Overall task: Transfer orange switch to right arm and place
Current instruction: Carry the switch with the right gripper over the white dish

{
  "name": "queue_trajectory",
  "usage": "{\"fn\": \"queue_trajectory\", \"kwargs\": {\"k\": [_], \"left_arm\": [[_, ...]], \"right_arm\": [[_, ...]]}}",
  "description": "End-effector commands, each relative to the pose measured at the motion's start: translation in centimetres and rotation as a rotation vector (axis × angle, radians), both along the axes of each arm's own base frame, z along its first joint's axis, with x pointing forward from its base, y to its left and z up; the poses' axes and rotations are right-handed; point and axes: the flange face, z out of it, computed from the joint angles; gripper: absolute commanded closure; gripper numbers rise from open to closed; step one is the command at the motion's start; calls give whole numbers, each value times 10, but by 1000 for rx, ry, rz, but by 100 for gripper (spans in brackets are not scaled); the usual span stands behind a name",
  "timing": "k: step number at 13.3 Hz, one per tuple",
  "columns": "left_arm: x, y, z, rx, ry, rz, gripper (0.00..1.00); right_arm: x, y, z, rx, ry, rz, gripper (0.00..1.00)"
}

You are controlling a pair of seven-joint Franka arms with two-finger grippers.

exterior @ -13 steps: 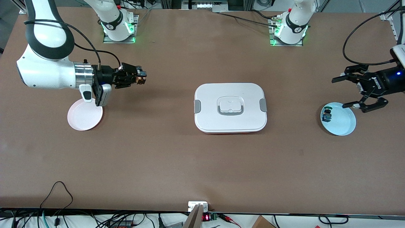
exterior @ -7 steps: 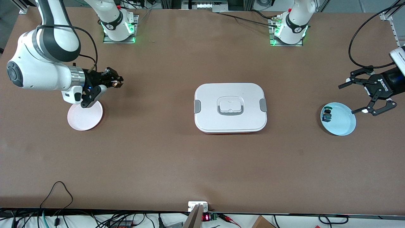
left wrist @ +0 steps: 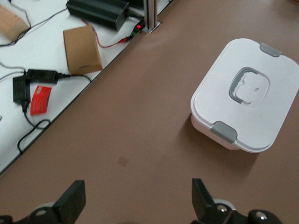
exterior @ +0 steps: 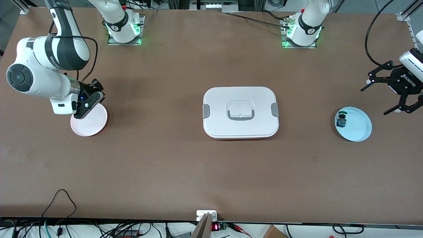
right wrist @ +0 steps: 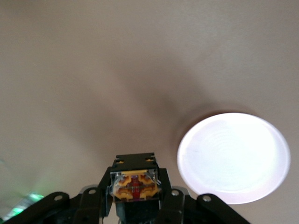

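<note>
The orange switch is a small black part with amber pieces, clamped between the fingers of my right gripper. In the front view the right gripper points down over the table at the farther edge of the pink plate, and the switch is hidden there. The pink plate shows bare in the right wrist view, beside the switch. My left gripper is the black claw, open and empty, in the air by the blue plate. Its fingers are spread wide.
A white lidded box sits at the table's middle; it also shows in the left wrist view. The blue plate holds a small black part with blue-green pieces. Cables and a cardboard box lie off the table's near edge.
My right arm has swung back toward its own end of the table, carrying the switch to the pink plate's edge and tilting down. My left gripper has drawn away from the blue plate.
</note>
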Motion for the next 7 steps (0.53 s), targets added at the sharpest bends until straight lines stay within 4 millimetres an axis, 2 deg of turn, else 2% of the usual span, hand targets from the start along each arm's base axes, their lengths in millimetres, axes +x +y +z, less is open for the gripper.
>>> {"fn": "queue_trajectory", "kwargs": {"k": [1, 3, 4, 6, 7], "left_arm": [[-10, -17, 21, 108, 31, 155, 0], [-11, -34, 19, 164, 80, 278, 0], [-13, -35, 19, 179, 111, 338, 0], [-19, -42, 17, 174, 199, 492, 0], [-20, -43, 24, 182, 225, 559, 0]], "right_arm": [[-6, -25, -20, -2, -46, 161, 94], [-3, -49, -39, 19, -56, 224, 94], [-1, -62, -49, 28, -64, 236, 94], [-3, -74, -64, 25, -103, 349, 94], [-5, -78, -69, 18, -120, 384, 94]]}}
